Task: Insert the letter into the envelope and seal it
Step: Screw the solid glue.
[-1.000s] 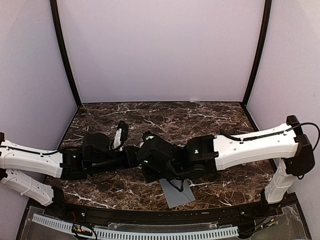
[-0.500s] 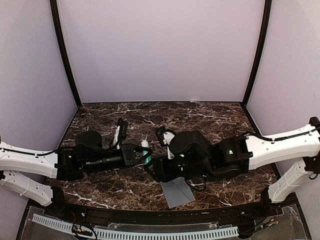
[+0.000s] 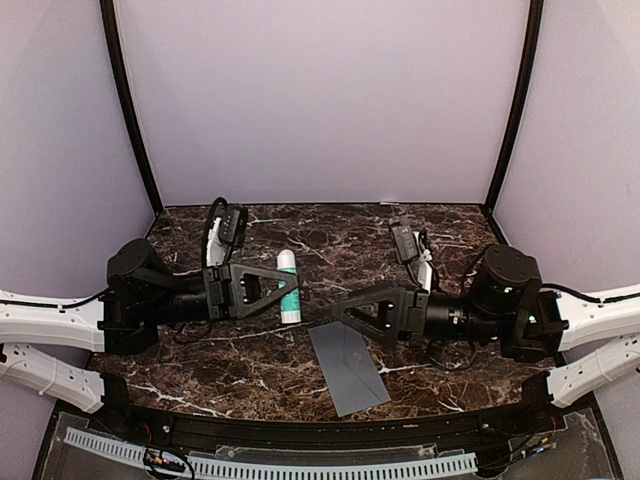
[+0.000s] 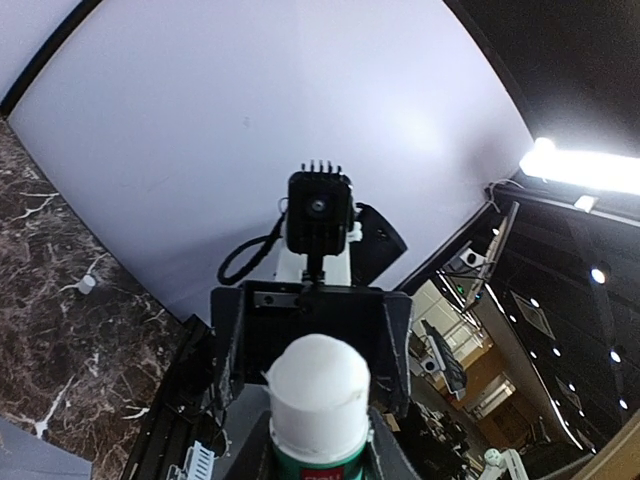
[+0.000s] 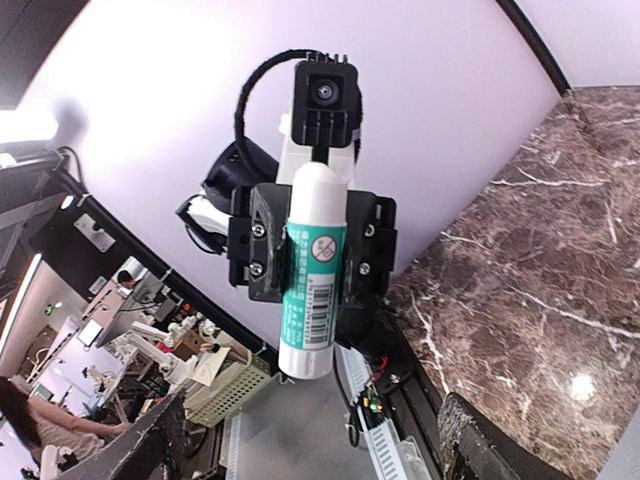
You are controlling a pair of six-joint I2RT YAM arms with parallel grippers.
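1. Surface (image 3: pixel 420 225): dark marble-patterned slab enclosed by pale walls on three sides.

2. Left arm (image 3: pixel 60 320) and right arm (image 3: pixel 590 315): each reaches in from its own side toward the centre. The forearms lie low and roughly level, and the two hands point at each other.

3. Envelope (image 3: pixel 348 368): slate-grey and flat on the surface near the front edge, slightly right of centre. It is turned at an angle to that edge, with its far end just in front of the right hand's fingertips in the top view. No finger grips it. Flap condition cannot be determined.

4. Left hand (image 3: pixel 280 292): closed across the body of the glue stick, with one finger on each side. The right wrist view confirms the clamp at the middle of the stick (image 5: pixel 312 290).

5. Right hand (image 3: pixel 338 310): spread wide, with nothing between the fingers. In the right wrist view, one fingertip (image 5: pixel 150 445) sits at the lower left corner and the other at the lower right corner. The left hand and its load are framed in the gap between them, well apart from both fingers.

6. Glue stick (image 3: pixel 288 285): white tube with a green label and a barcode. It is held crosswise in the left hand, and both ends protrude beyond the fingers.
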